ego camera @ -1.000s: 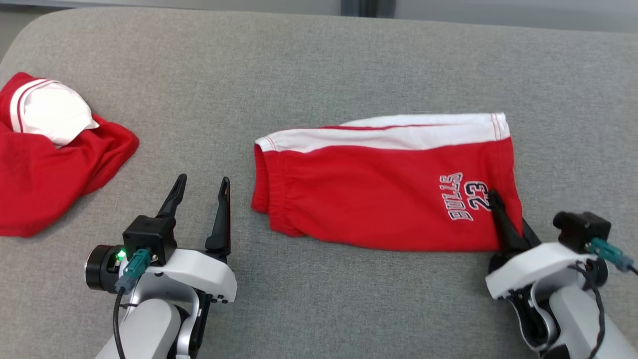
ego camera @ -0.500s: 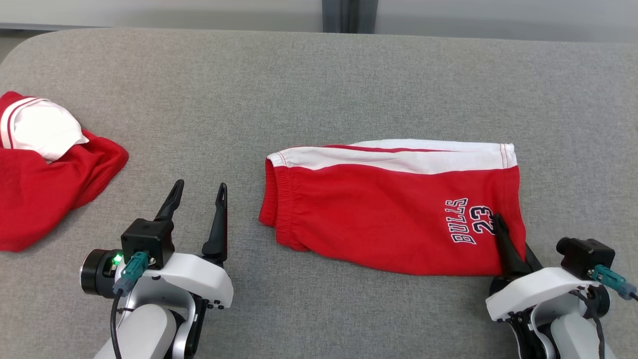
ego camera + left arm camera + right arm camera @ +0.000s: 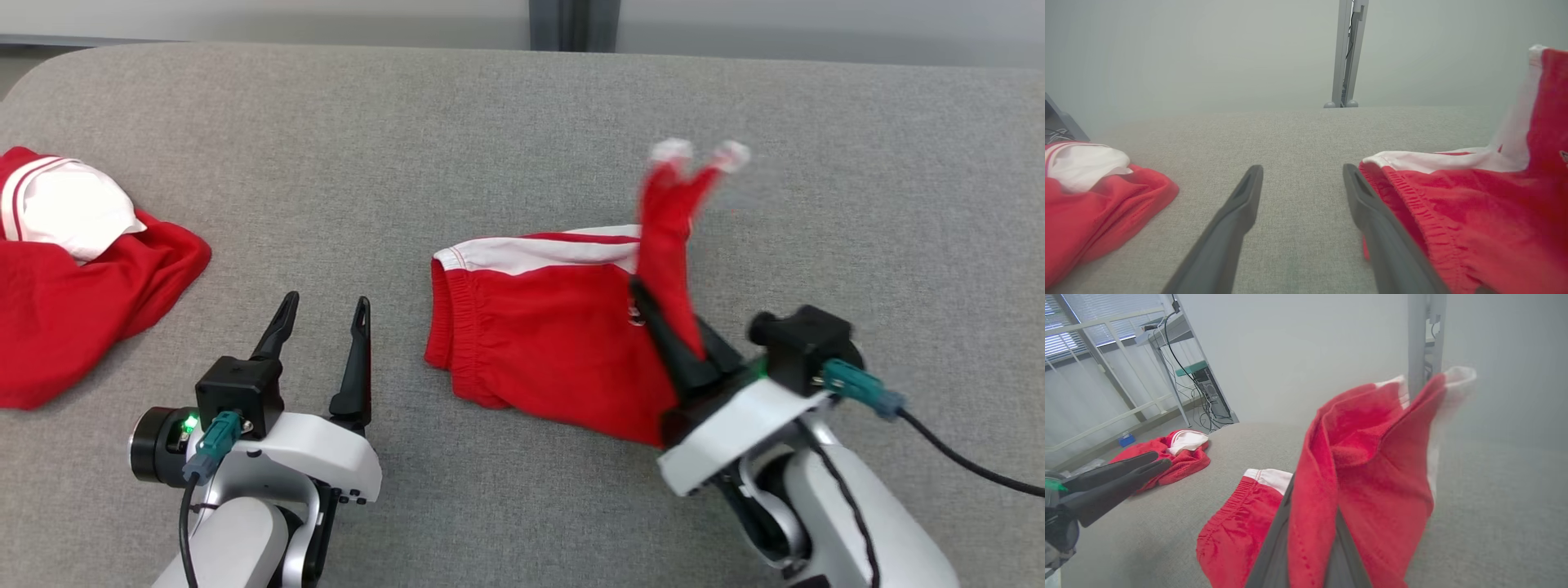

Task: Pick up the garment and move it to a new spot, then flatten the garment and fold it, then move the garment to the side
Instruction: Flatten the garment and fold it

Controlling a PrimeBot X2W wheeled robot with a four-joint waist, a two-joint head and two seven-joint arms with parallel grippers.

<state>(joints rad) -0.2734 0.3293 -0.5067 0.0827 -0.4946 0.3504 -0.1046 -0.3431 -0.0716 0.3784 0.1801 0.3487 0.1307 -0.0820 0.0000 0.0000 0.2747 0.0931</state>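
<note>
Here the right pincer (image 3: 665,314) is clenched on one end of the red cotton shorts with a white side stripe and a gathered elastic waistband (image 3: 531,327). Its two dark fingers pinch a fold of red cloth between them. In the right wrist view the same cloth (image 3: 1363,477) rises out of the shut fingers and stands up in a loose bunch, with the white hem at the top blurred. The gripped end is up off the grey fabric-covered counter (image 3: 408,147) and stands nearly upright. The waistband end lies flat on the counter near the middle, with its white stripe along the far edge.

The left pincer (image 3: 325,304) is released, its fingers spread wide and nothing between them. It sits low over bare counter just to the left of the waistband, and the head view shows a gap between the two. In the left wrist view (image 3: 1302,171) the elastic edge of the shorts (image 3: 1453,204) lies right beside the right-hand finger; whether they touch cannot be told there.

A crumpled red garment with a white panel and stripes (image 3: 73,286) lies in a heap at the counter's left edge, well apart from the shorts. A grey metal post (image 3: 1347,53) stands behind the counter's far edge against a pale wall.
</note>
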